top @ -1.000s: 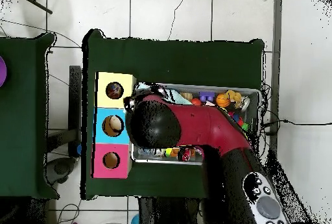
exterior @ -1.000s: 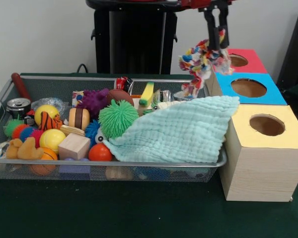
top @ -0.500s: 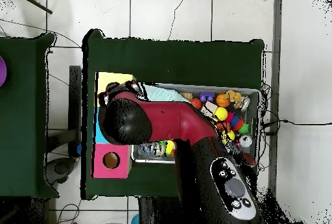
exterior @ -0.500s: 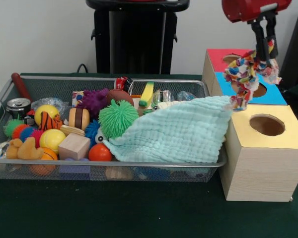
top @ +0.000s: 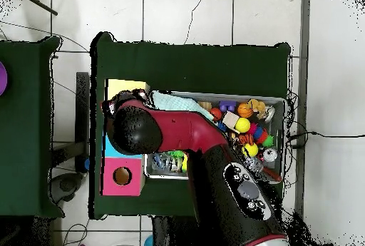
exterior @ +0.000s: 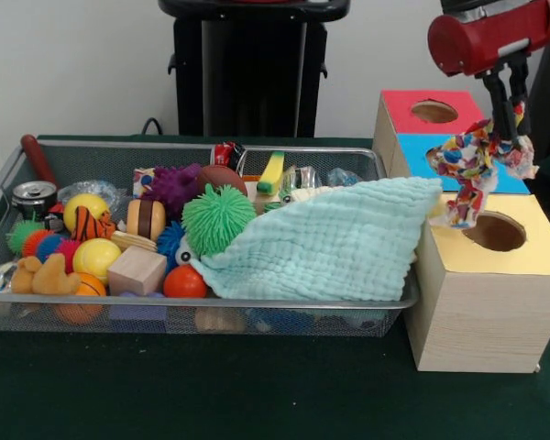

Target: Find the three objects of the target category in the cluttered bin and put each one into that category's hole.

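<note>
My gripper (exterior: 511, 121) is shut on a multicoloured knotted rope toy (exterior: 475, 165), which dangles from it at the right of the front view. The toy's lower end hangs just over the left rim of the round hole (exterior: 495, 232) in the yellow-topped wooden box (exterior: 481, 302). Behind it stand the blue-topped box (exterior: 412, 147) and the red-topped box (exterior: 433, 112), each with its own hole. In the overhead view the arm's red and black head (top: 139, 129) covers the gripper and the yellow box's hole; a corner of the yellow top (top: 125, 86) and the pink box (top: 121, 175) show.
The wire bin (exterior: 211, 301) holds a mint cloth (exterior: 335, 240) over its right half, a green spiky ball (exterior: 217, 217), a purple spiky ball (exterior: 172, 186), a wooden block (exterior: 136, 269), yellow balls, a can (exterior: 34, 195) and several other toys.
The gripper carried the rope toy rightward and nearer the camera in the front view, from beside the red box, past the blue box, to above the yellow box's hole.
</note>
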### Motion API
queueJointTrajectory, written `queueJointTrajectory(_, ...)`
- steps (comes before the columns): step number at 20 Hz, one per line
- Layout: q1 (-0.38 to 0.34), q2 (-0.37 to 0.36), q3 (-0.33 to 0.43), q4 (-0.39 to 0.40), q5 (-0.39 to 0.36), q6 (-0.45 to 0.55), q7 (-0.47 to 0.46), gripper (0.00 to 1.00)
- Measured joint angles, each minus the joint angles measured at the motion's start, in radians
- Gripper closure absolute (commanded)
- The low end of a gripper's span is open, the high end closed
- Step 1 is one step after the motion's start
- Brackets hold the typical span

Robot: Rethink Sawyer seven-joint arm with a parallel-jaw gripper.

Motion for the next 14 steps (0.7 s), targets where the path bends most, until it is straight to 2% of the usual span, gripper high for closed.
queueJointTrajectory(5, -0.004, 0.017, 0.007, 0.002, 0.000, -0.084, 0.000, 1.00)
queueJointTrajectory(10, -0.035, 0.037, 0.053, 0.008, 0.000, -0.191, 0.000, 1.00)
queueJointTrajectory(14, -0.054, 0.051, 0.077, 0.009, 0.001, -0.235, 0.000, 1.00)
